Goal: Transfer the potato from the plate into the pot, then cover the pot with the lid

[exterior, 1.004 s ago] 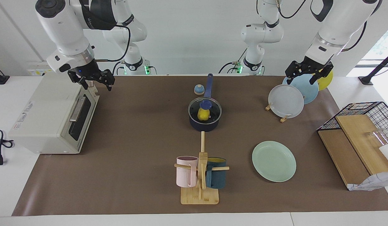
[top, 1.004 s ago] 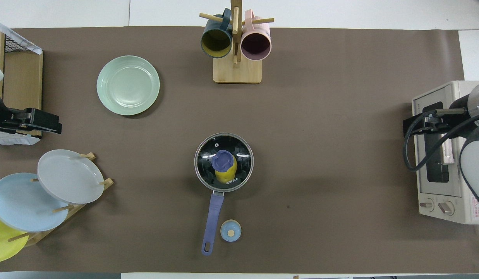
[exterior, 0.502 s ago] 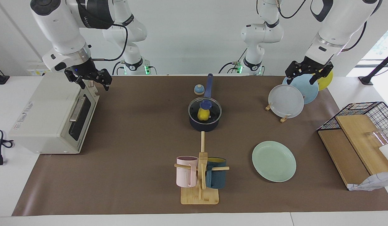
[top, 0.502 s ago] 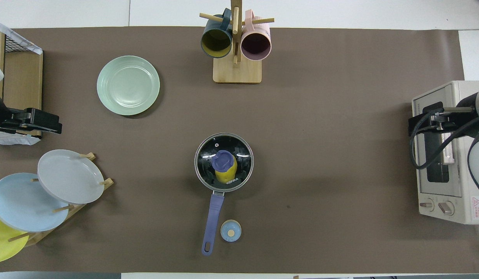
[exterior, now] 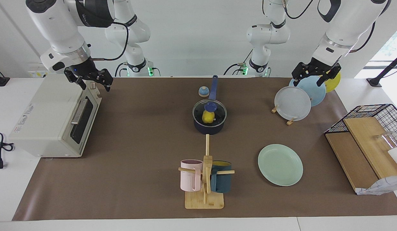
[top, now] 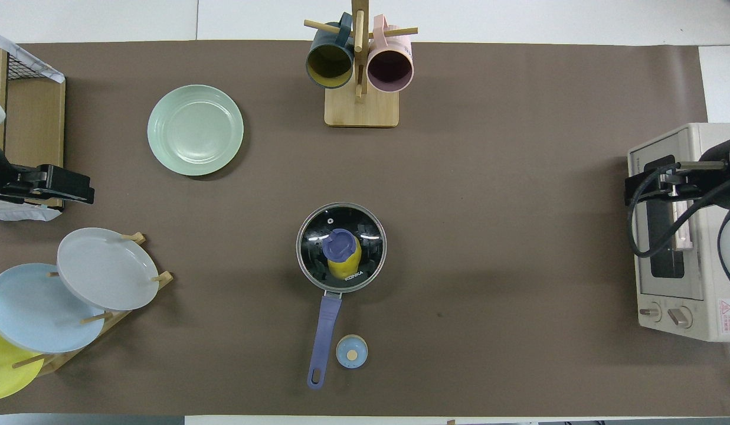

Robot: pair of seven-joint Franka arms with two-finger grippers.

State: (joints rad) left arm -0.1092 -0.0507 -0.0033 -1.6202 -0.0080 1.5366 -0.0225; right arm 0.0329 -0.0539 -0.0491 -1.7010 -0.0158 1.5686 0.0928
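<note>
Potato sits inside the pot, visible through the glass lid, which lies seated on the pot's rim with its blue knob at centre. Pot stands mid-table, handle pointing toward the robots, a small blue-and-tan bell just beside the handle. Mint-green plate lies bare, farther from the robots than the pot and toward the left arm's end of the table.

Right tool hangs over the toaster oven, at that oven's door-side top edge; fingers spread, holding nothing. Left tool hangs high beside the plate rack; fingers spread, holding nothing. Both tools are well apart from the pot.

Judgement: both steps of the task read as done — potato transferred, pot covered. Step in hand looks like parking the arms clear. Next move calls for nothing on the task's things; at most, a check that the lid sits level all round the rim, which both views suggest it does.
</note>
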